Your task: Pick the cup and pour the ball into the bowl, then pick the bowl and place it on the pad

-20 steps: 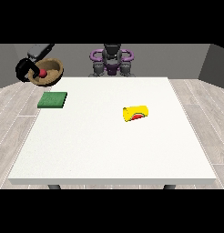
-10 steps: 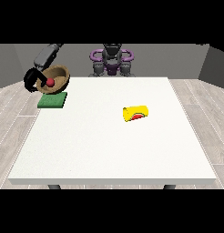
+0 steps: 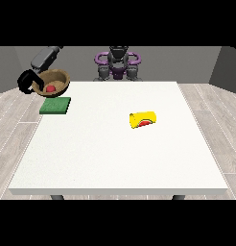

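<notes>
So the hand at the view's left (image 3: 28, 82) had its fingers curled round the rim of the brown bowl (image 3: 53, 82), holding it up just above the far edge of the green pad (image 3: 55, 105). There was a red ball (image 3: 51, 89) sitting inside the bowl. Compared with half a second before, the bowl looked a bit higher and more level, and it overlapped the pad less. The pad lay flat near the left corner of the white table (image 3: 120, 153), same spot as earlier. The yellow cup (image 3: 143, 119) lay on its side mid-table, well apart from the bowl, unmoved, with something red showing on its outside. The other hand wasn't visible.
</notes>
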You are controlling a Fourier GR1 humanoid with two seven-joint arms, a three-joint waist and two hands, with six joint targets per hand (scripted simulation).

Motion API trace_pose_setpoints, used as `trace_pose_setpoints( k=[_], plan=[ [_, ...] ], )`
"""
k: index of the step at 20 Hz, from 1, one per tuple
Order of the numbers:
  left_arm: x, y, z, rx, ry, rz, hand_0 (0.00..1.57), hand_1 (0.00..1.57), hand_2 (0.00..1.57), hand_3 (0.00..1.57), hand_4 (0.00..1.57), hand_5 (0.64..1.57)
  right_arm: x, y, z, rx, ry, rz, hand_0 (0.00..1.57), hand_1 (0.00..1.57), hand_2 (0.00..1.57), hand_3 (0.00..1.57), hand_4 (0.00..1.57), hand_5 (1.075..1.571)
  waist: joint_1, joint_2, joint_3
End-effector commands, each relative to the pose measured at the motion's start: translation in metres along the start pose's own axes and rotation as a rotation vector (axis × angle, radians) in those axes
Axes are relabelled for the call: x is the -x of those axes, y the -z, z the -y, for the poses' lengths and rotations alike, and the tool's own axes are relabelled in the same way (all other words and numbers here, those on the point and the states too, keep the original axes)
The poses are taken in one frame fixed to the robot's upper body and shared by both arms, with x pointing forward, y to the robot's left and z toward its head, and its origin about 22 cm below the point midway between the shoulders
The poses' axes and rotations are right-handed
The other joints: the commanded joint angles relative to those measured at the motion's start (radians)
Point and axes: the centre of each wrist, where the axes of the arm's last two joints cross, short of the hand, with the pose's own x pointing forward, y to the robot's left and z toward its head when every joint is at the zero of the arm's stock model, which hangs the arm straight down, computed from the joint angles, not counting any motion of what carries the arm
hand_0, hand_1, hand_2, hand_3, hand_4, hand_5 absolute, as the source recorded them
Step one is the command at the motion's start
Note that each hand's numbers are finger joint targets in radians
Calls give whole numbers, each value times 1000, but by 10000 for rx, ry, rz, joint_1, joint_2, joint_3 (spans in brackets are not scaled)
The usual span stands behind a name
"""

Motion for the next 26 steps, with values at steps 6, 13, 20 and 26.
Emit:
trace_pose_setpoints(
  k=[6,13,20,26],
  plan=[
    [8,-17,-31,-565,162,511,0,0,0,0,1185,1563,-11,3,-16,200,883,701,1463,1463,1413,835,0,1532,-132,645,-10],
    [12,-8,-5,-11,-114,541,0,0,0,0,1194,1567,-23,8,-12,920,461,1168,1151,1151,1324,1000,187,1532,264,616,0],
    [-3,0,5,67,92,671,0,0,0,0,1206,1569,3,6,-29,-422,-634,640,0,0,0,0,0,1407,398,515,13],
    [40,-15,8,-227,20,-1120,0,0,0,0,1190,1569,-54,10,-10,-895,-1644,197,0,0,0,0,200,1375,-306,-1312,-18]
  ],
)
